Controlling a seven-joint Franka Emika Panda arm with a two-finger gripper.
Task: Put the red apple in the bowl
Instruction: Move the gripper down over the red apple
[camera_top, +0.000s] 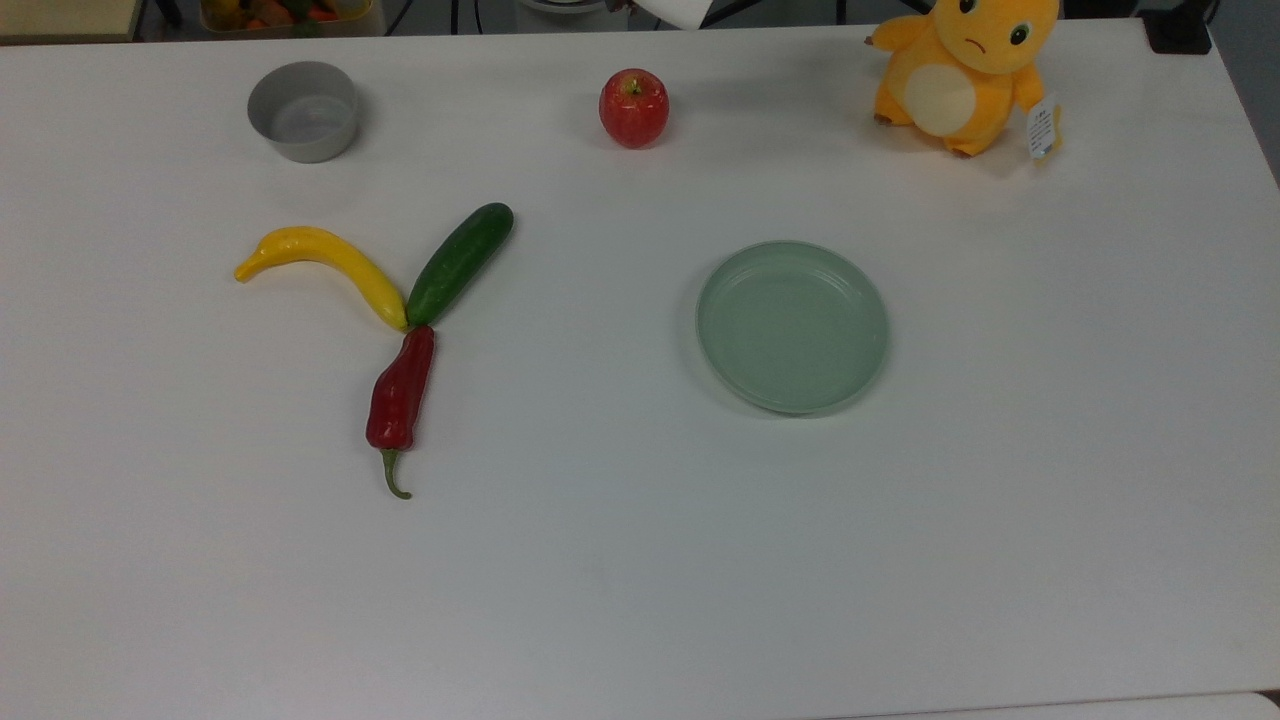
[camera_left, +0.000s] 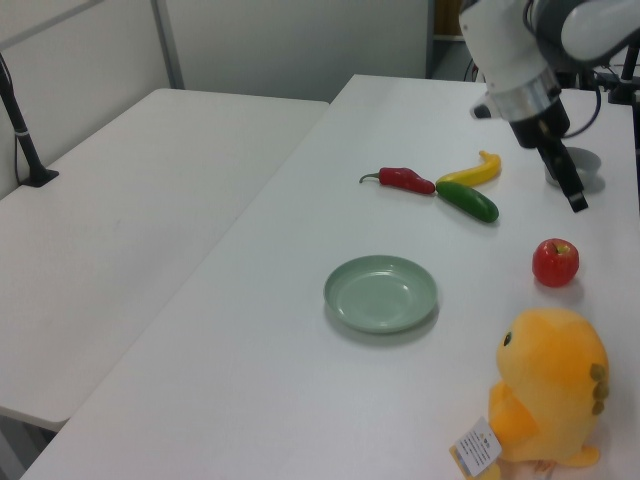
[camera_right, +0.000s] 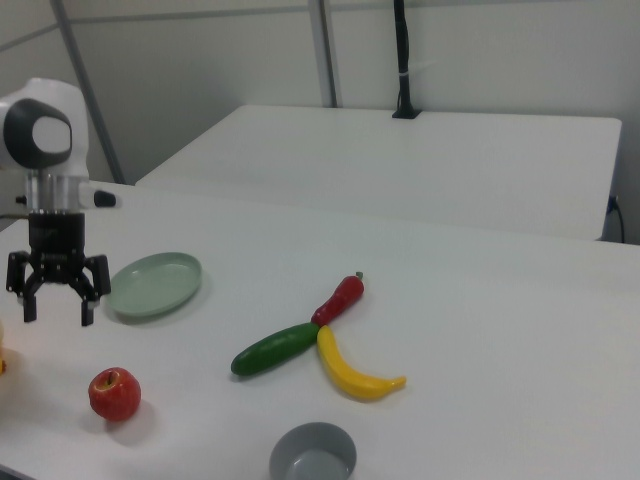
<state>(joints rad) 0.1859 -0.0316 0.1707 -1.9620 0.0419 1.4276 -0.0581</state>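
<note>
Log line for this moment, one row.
phase: approach | claw: open, empty, above table near red apple | red apple: on table, untouched | bowl: empty

Pale-green plate (camera_top: 792, 326), orange plush toy (camera_top: 962, 68), touching banana (camera_top: 322, 264), cucumber (camera_top: 459, 262), chili pepper (camera_top: 400, 395).

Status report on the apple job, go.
Tool open, above the table, holding nothing. Red apple on the table, untouched. Bowl empty. Nothing between them.
</note>
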